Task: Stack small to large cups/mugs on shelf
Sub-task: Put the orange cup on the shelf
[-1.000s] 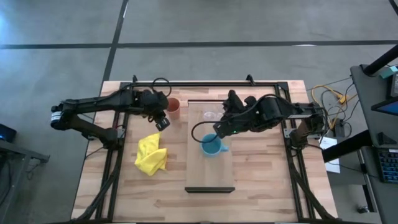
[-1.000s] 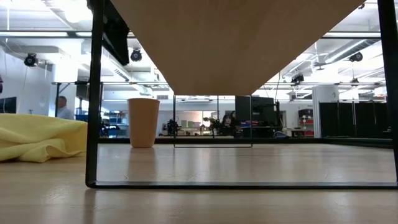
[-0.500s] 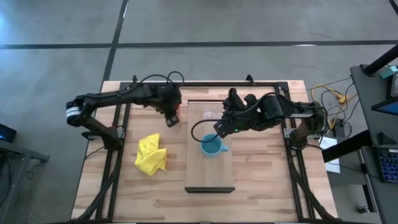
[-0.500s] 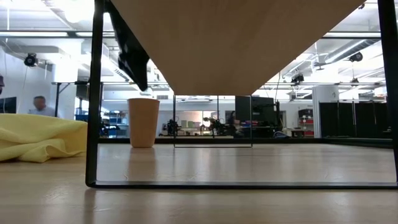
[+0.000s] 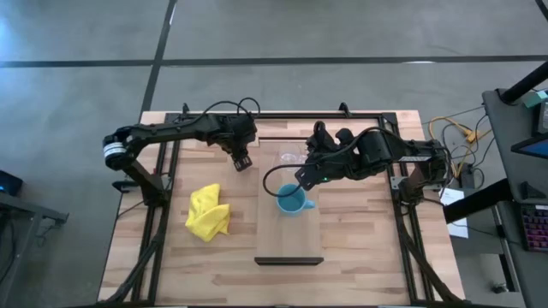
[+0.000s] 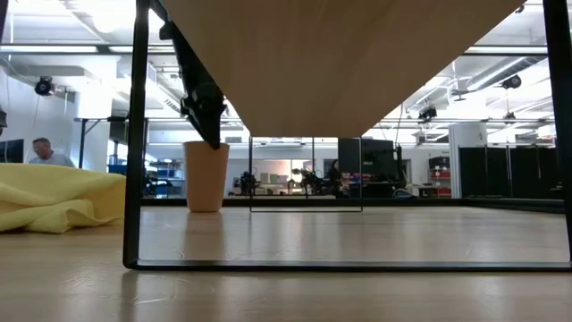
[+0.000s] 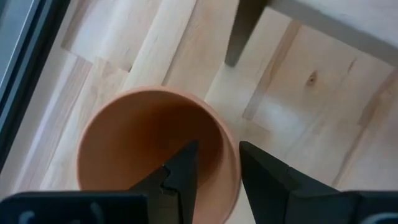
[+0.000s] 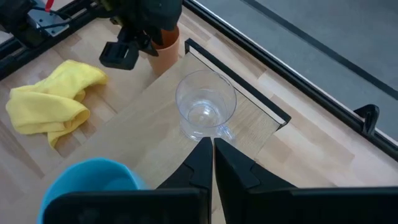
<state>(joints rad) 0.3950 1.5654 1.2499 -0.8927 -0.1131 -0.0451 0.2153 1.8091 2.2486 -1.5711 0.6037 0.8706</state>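
The left claw (image 7: pixel 214 177) straddles the orange cup's (image 7: pixel 155 146) rim, fingers slightly parted; from above (image 5: pixel 243 161) it hides the cup.

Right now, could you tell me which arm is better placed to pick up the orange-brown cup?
Left. The left gripper is open, straddling the orange-brown cup's rim; the right gripper is over the shelf, beside the light-blue mug.

Grey concrete floor (image 5: pixel 342 30); bright workshop hall (image 6: pixel 420 134) beyond.

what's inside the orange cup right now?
One finger of the left gripper dips inside the orange-brown cup, the other outside its rim. Otherwise it looks empty; the fingers hide part of the bottom.
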